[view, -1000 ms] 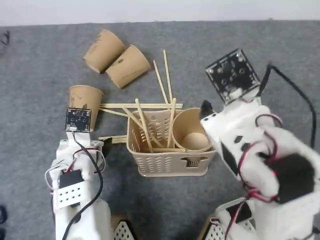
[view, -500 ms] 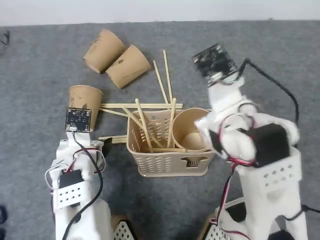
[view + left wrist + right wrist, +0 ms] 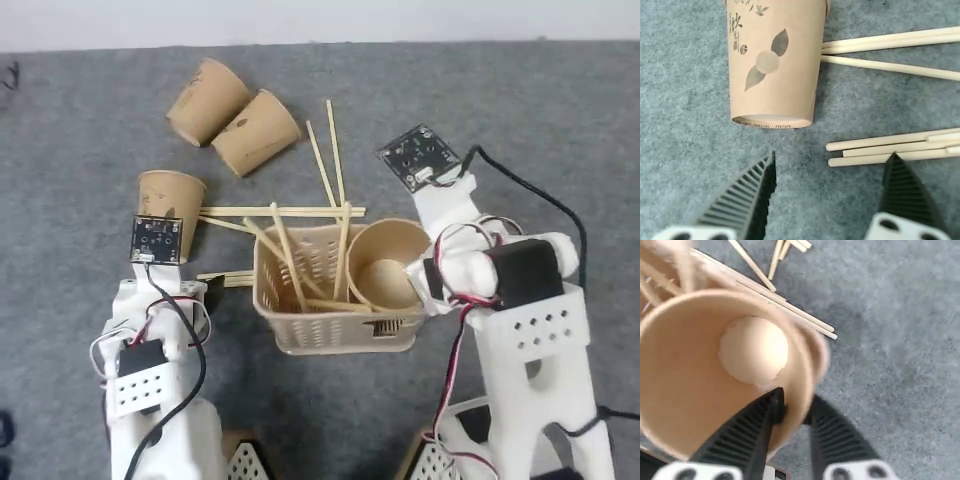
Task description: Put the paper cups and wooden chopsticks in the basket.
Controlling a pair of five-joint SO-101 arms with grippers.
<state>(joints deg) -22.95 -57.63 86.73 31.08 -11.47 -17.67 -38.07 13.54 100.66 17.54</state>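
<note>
While inside basket (image 3: 330, 335), cup (image 3: 385, 268) and chopsticks (image 3: 289, 262)

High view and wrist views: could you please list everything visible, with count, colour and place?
cups on the table: three, brown, lying on their sides; two far left, one before the left arm.
cup in basket: one, brown, basket's right end.
chopsticks: several, pale wood, some leaning in the basket, others on the table beyond and left of it.
basket: one, beige, between the arms.
table: one, grey.
left end effector: one, black fingers, open, near the nearest cup's base.
right end effector: one, black fingers, shut on the cup in basket's rim.
</note>
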